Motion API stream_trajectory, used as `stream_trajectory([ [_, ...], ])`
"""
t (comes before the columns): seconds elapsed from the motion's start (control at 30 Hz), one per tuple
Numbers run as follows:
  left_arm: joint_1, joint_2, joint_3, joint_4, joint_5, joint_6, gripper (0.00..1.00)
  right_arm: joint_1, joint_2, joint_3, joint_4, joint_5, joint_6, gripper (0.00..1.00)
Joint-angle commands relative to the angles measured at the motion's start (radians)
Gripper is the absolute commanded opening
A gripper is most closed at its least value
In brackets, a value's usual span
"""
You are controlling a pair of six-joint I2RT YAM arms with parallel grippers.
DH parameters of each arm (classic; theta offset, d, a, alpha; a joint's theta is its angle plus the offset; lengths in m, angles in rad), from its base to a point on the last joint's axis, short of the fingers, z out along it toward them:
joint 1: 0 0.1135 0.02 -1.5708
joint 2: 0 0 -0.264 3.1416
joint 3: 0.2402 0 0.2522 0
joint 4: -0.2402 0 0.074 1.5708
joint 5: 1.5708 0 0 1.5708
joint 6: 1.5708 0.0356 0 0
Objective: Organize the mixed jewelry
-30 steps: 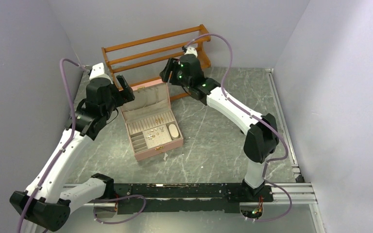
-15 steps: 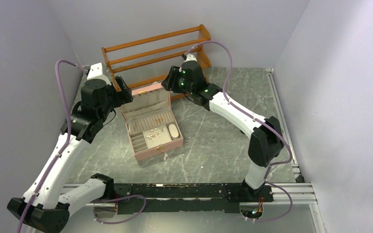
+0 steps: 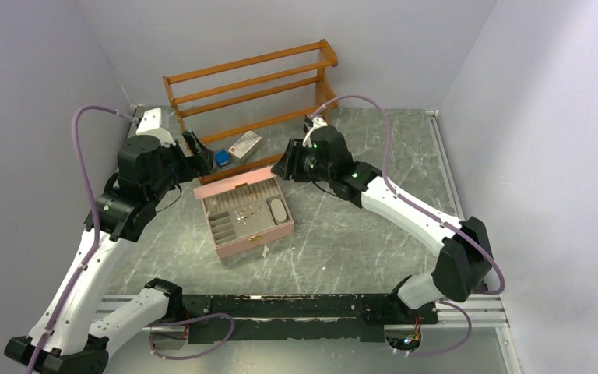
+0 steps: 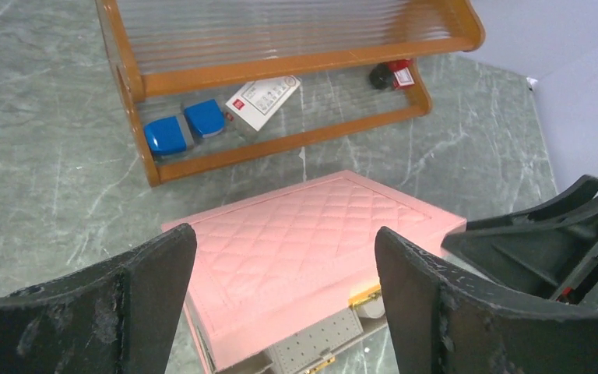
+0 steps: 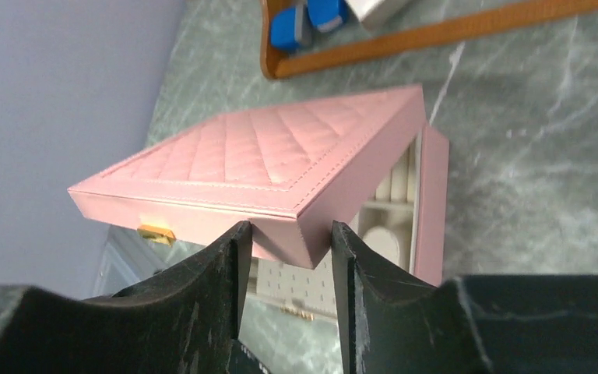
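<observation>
The left gripper [image 4: 280,238] is held wide open behind the pink jewelry box [image 3: 243,243], with nothing in it. Over the last second the lid [image 4: 311,226] has been swung down from upright to a low tilt, so the blue blocks [image 3: 222,157] on the wooden rack [image 3: 249,74] are uncovered. The mixed jewelry [image 3: 243,212] is seen lying in the tray inside the box. The right gripper [image 5: 284,234] is narrowed onto the lid's corner. Closing appears under way, which suggests the sorting is finished.
</observation>
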Motion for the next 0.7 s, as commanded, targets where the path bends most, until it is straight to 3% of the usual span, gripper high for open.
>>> stream_trajectory([
  [0.0, 0.008, -0.026, -0.027, -0.064, 0.089, -0.024, 0.87, 0.033, -0.082, -0.107, -0.095, -0.045, 0.02, 0.44],
  [0.3, 0.008, -0.035, -0.127, -0.195, 0.225, -0.011, 0.81, 0.092, -0.21, -0.256, -0.177, -0.044, 0.054, 0.44],
  [0.67, 0.007, 0.038, -0.259, -0.27, 0.332, -0.003, 0.71, 0.139, -0.083, -0.157, -0.247, 0.075, -0.015, 0.45],
])
